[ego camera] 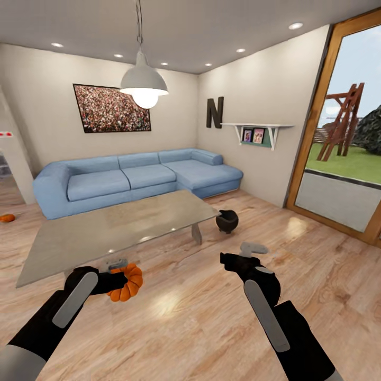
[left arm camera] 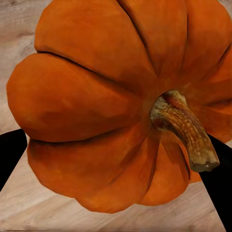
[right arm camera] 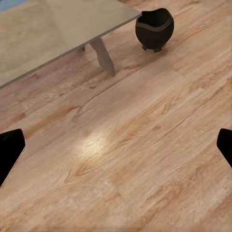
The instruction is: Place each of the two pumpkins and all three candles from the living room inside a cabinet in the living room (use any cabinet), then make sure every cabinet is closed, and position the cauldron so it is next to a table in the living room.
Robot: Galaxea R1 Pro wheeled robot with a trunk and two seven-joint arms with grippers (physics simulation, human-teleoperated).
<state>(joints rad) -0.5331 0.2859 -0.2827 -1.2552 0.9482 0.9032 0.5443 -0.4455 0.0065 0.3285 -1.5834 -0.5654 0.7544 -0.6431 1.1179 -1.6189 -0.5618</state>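
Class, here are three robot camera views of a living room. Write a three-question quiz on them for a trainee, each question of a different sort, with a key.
1. True or false: the left gripper holds a pumpkin.
2. Where does the cauldron stand? A. on the coffee table; B. on the floor by the table's corner; C. on the sofa.
3. Fill in: a second pumpkin lies on the ______ at the head view's far left.

Key
1. True; the pumpkin sits between the fingers.
2. B.
3. Floor.

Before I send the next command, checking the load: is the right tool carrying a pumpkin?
No, the right tool is open and empty; the left tool grips the pumpkin.
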